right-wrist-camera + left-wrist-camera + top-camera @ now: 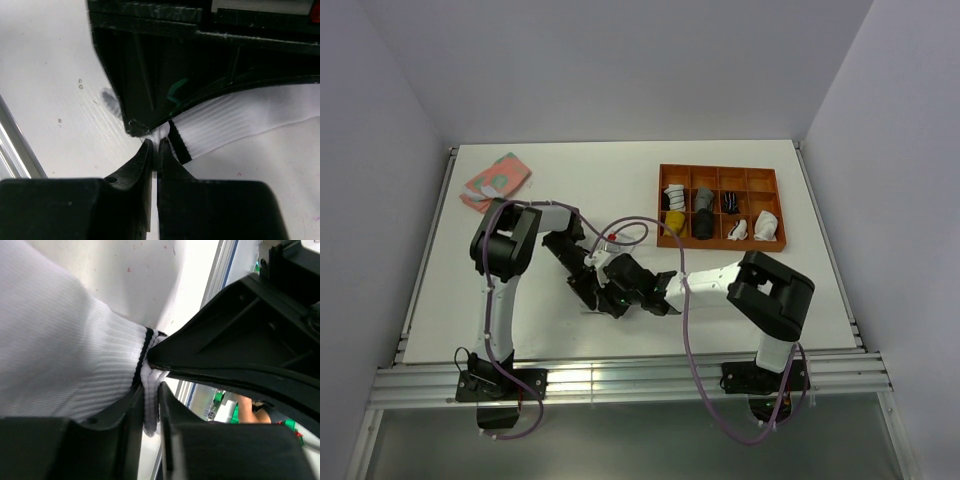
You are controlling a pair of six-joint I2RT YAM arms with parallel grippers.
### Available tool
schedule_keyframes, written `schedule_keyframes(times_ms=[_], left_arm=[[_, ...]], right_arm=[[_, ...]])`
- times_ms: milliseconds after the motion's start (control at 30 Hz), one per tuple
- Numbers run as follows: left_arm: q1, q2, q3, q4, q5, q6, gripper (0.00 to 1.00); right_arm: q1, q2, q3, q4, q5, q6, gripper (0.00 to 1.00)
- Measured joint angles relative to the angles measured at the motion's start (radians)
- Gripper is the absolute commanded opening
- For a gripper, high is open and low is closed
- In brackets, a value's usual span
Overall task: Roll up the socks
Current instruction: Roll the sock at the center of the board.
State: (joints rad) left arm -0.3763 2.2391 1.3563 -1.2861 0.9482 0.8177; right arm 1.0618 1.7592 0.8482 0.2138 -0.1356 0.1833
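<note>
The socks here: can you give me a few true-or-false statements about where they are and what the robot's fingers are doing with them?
1. The pink sock lies inside the orange tray. False: it lies on the table at the far left, well apart from the tray.
2. The left fingers pinch the white sock at its black-banded cuff. True.
3. Several rolled socks sit in the tray's compartments. True.
4. The right fingers are spread wide open. False: they are closed together, right at the edge of the white sock's cuff.
</note>
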Motion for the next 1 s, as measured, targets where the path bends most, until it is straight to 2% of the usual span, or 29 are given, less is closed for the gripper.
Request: schedule_keyframes(times_ms=[133, 267, 467, 600, 733, 867, 1000], left_arm=[[0.002, -0.051, -0.034, 0.05, -0.004, -0.049, 0.34], [0.003, -0.148, -0.076, 0.172, -0.013, -0.121, 0.37], [0.025, -0.318, -0.164, 0.437, -0.074, -0.307, 0.36], [0.081, -0.422, -0.236, 0.62, -0.143, -0.439, 0.37], [0.188, -0.507, -0.282, 0.766, -0.186, -0.53, 0.38], [0.279, -0.579, -0.327, 0.87, -0.24, -0.554, 0.39], [0.285, -0.692, -0.422, 0.953, -0.294, -0.538, 0.44]], right_arm=[[-0.01, 0.007, 0.015, -0.018, -0.001, 0.026, 0.0], [-0.034, 0.007, 0.016, -0.028, -0.028, 0.061, 0.0], [-0.068, 0.007, 0.03, -0.068, -0.099, 0.082, 0.0], [-0.093, 0.019, 0.061, -0.125, -0.154, 0.093, 0.0], [-0.139, 0.044, 0.107, -0.204, -0.218, 0.117, 0.0], [-0.187, 0.094, 0.192, -0.305, -0.282, 0.146, 0.0], [-0.235, 0.177, 0.326, -0.44, -0.348, 0.157, 0.0]])
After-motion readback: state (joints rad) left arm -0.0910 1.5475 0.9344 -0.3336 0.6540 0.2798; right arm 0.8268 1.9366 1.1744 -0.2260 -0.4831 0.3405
